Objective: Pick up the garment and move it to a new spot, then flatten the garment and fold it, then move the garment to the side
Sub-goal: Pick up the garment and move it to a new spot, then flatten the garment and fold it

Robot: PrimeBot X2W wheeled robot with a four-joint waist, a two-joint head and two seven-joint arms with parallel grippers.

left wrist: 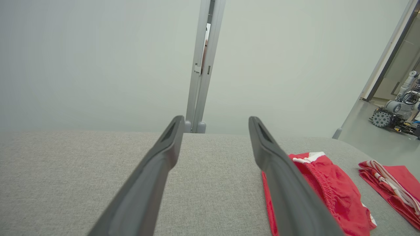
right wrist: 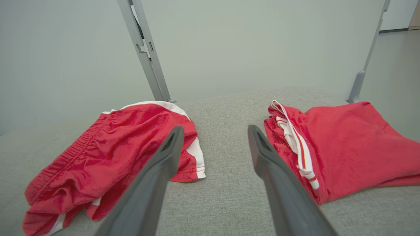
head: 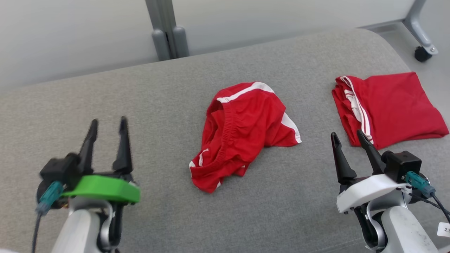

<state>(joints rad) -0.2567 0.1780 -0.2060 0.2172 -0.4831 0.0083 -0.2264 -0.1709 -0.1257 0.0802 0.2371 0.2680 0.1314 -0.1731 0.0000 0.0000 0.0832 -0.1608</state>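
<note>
The garment (head: pixel 242 133) is a pair of red shorts with white stripes, lying crumpled in the middle of the grey cushioned surface (head: pixel 158 105). It also appears at the right of the left wrist view, garment (left wrist: pixel 331 193), and at the left of the right wrist view, garment (right wrist: pixel 108 157). My left gripper (head: pixel 108 125) stands open, well to the left of it, with nothing between its fingers (left wrist: pixel 154 173). My right gripper (head: pixel 347 136) is open too, empty, between the crumpled garment and a folded red one.
A second red garment (head: pixel 390 107), folded with white stripes at its edge, lies at the right end of the surface, also in the right wrist view (right wrist: pixel 341 147). Grey partition posts (head: pixel 167 31) stand behind. A caster wheel (head: pixel 422 53) is on the floor at far right.
</note>
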